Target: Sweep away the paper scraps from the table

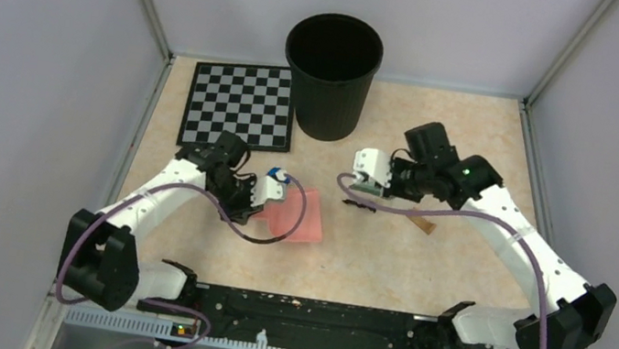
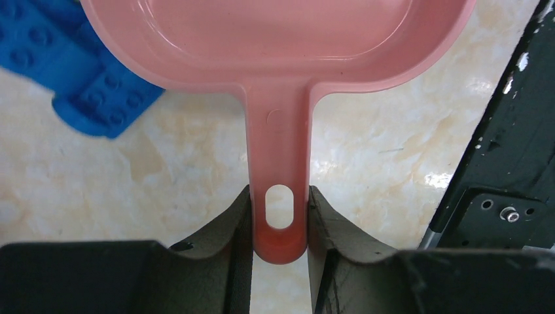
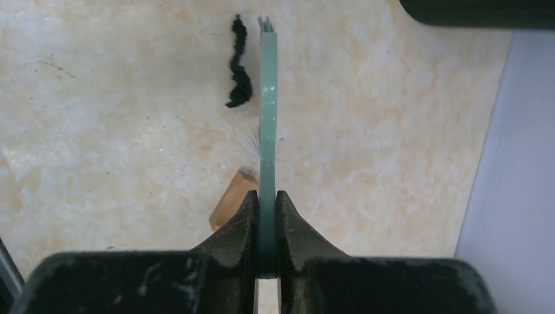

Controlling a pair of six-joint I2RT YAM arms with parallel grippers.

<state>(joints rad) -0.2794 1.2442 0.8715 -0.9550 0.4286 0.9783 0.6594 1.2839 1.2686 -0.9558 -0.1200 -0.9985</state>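
Observation:
A black twisted paper scrap [image 1: 357, 203] lies on the marbled table [image 1: 460, 132] just in front of my right gripper [image 1: 370, 179]; in the right wrist view the black scrap [image 3: 238, 65] sits left of the brush tip. A tan scrap [image 1: 422, 223] lies near it and shows beside the jaws [image 3: 230, 199]. My right gripper [image 3: 267, 209] is shut on the grey-green hand brush [image 3: 268, 111], seen edge-on. My left gripper [image 1: 271, 190] is shut on the handle [image 2: 280, 196] of the pink dustpan [image 1: 295, 214]; the left gripper [image 2: 280, 216] holds it low over the table.
A black bin [image 1: 330, 76] stands at the back centre with a checkerboard mat [image 1: 240, 104] to its left. A blue studded plastic piece [image 2: 72, 65] lies beside the dustpan. The black base rail [image 1: 303, 314] runs along the near edge. Grey walls close both sides.

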